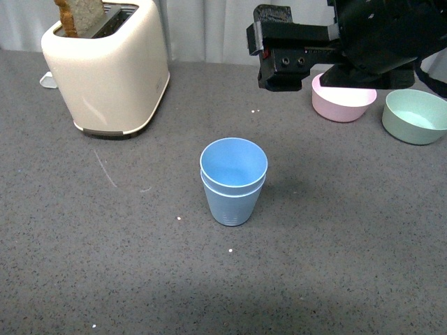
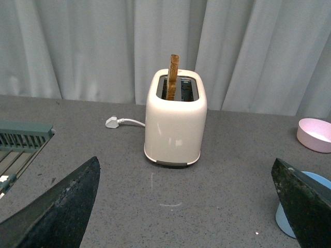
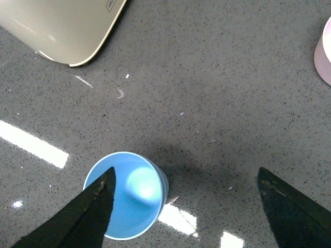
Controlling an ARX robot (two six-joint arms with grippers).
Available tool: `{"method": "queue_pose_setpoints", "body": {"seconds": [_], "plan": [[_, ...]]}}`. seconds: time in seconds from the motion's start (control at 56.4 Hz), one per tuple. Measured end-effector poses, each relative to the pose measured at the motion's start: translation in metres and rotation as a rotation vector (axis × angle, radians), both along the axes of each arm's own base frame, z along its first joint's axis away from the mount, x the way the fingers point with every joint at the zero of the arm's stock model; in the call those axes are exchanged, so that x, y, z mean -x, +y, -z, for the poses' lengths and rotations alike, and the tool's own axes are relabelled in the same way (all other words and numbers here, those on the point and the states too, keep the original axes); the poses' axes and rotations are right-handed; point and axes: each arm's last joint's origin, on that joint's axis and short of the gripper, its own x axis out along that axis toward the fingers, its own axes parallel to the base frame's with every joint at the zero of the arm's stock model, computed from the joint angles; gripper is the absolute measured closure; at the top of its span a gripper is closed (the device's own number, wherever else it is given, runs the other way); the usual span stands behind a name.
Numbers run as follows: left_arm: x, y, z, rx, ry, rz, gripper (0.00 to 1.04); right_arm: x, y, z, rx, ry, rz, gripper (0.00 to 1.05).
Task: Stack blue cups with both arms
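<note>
No writing can be read anywhere. A small dark label [image 3: 110, 5] on the toaster [image 3: 62, 26], well beyond the right pincer [image 3: 186, 178], is too small to make out.

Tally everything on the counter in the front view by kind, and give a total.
Blue cups: 2, one nested in the other
Bowls: 2 (pink bowl, green bowl)
Toaster: 1
Bread slice: 1, standing in the toaster
Total: 6

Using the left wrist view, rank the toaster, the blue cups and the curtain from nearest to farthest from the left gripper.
1. blue cups: right beside one of the jaws of the left gripper.
2. toaster: ahead, out on the table.
3. curtain: behind the table, farthest.
</note>
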Motion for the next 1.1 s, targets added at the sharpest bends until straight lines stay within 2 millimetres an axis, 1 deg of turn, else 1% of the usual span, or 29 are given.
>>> {"method": "queue_pose_setpoints", "body": {"seconds": [0.089, 0.106, 0.142, 0.195, 0.213, 0.23, 0.284, 0.301, 0.337, 0.39, 0.426, 0.443, 0.496, 0.567, 0.585, 0.656, 0.745, 0.869, 1.099], "plan": [[0.0, 0.0, 0.0, 0.0, 0.0, 0.0, 0.07, 0.0, -0.001, -0.002, 0.002, -0.011, 0.0, 0.09], [0.0, 0.0, 0.0, 0.0, 0.0, 0.0, 0.07, 0.0, -0.001, -0.002, 0.001, -0.011, 0.001, 0.08], [0.0, 0.0, 0.0, 0.0, 0.0, 0.0, 0.07, 0.0, -0.001, 0.001, 0.027, -0.068, 0.028, 0.1], [0.0, 0.0, 0.0, 0.0, 0.0, 0.0, 0.07, 0.002, -0.006, 0.01, 0.093, -0.284, 0.149, 0.18], [0.0, 0.0, 0.0, 0.0, 0.0, 0.0, 0.07, 0.003, -0.008, 0.012, 0.107, -0.326, 0.171, 0.2], [0.0, 0.0, 0.0, 0.0, 0.0, 0.002, 0.07, 0.007, -0.012, 0.016, 0.118, -0.398, 0.222, 0.23], [0.0, 0.0, 0.0, 0.0, 0.0, 0.0, 0.07, 0.018, -0.023, 0.022, 0.112, -0.515, 0.301, 0.3], [0.0, 0.0, 0.0, 0.0, 0.0, -0.003, 0.07, 0.026, -0.032, 0.023, 0.098, -0.584, 0.341, 0.36], [0.0, 0.0, 0.0, 0.0, 0.001, -0.004, 0.07, 0.037, -0.045, 0.02, 0.063, -0.665, 0.374, 0.43], [0.0, 0.0, 0.0, 0.0, 0.001, -0.003, 0.07, 0.056, -0.065, 0.006, 0.008, -0.787, 0.411, 0.57], [0.0, 0.0, 0.0, 0.0, 0.001, -0.001, 0.07, 0.065, -0.074, 0.003, -0.001, -0.809, 0.419, 0.64], [0.0, 0.0, 0.0, 0.0, 0.001, 0.0, 0.07, 0.072, -0.079, 0.003, 0.0, -0.814, 0.42, 0.7], [0.0, 0.0, 0.0, 0.0, 0.001, 0.0, 0.07, 0.08, -0.086, 0.007, 0.006, -0.806, 0.42, 0.77], [0.0, 0.0, 0.0, 0.0, 0.001, 0.0, 0.07, 0.093, -0.095, 0.013, 0.017, -0.786, 0.414, 0.89], [0.0, 0.0, 0.0, 0.0, 0.001, 0.0, 0.07, 0.094, -0.096, 0.014, 0.016, -0.785, 0.411, 0.91], [0.0, 0.0, 0.0, 0.0, 0.001, 0.0, 0.07, 0.105, -0.103, 0.016, 0.017, -0.781, 0.407, 1.03], [0.0, 0.0, 0.0, 0.0, 0.001, -0.002, 0.07, 0.116, -0.11, 0.02, 0.01, -0.802, 0.406, 1.04], [0.0, 0.0, 0.0, 0.0, 0.001, -0.002, 0.07, 0.133, -0.119, 0.028, 0.022, -0.775, 0.407, 1.04], [0.0, 0.0, 0.0, 0.0, 0.001, -0.001, 0.07, 0.154, -0.13, 0.026, 0.019, -0.783, 0.41, 1.04]]}}
